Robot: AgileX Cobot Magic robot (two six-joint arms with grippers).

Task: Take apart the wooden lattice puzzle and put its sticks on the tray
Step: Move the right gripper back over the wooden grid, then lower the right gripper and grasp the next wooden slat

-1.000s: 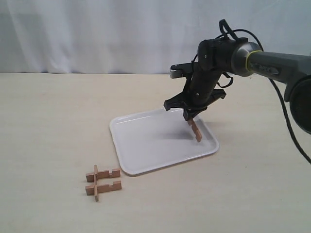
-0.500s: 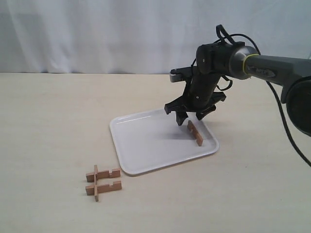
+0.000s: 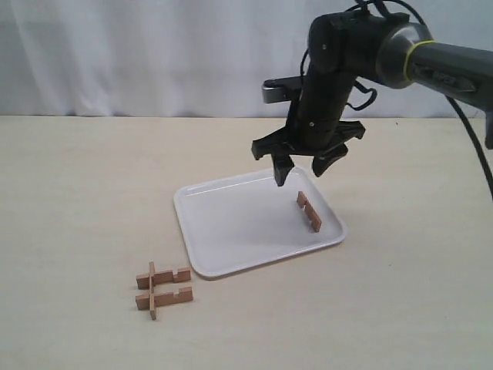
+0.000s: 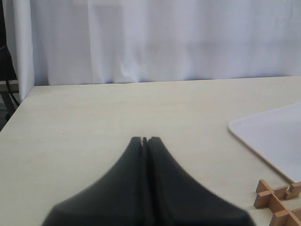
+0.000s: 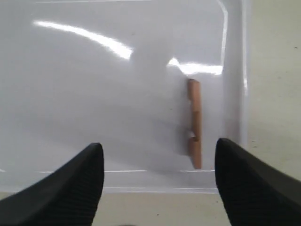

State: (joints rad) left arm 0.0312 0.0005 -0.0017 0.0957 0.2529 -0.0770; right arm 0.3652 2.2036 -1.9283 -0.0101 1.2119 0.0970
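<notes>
One notched wooden stick (image 3: 309,211) (image 5: 194,123) lies on the white tray (image 3: 231,231) (image 5: 94,94) near its right rim. My right gripper (image 3: 301,168) (image 5: 159,155) hangs open above the tray's far side, nothing between its fingers. The rest of the lattice puzzle (image 3: 162,288) (image 4: 277,207), three sticks still interlocked, sits on the table in front of the tray's left corner. My left gripper (image 4: 144,140) is shut and empty, high over the table left of the puzzle; it does not show in the exterior view.
The tabletop (image 3: 77,200) is light wood. A white curtain (image 3: 154,54) hangs behind it. The table's far left edge (image 4: 19,101) shows in the left wrist view.
My right gripper let go of the stick, which now lies on the tray, then opened wide and rose above the tray. The puzzle remainder has not moved.
</notes>
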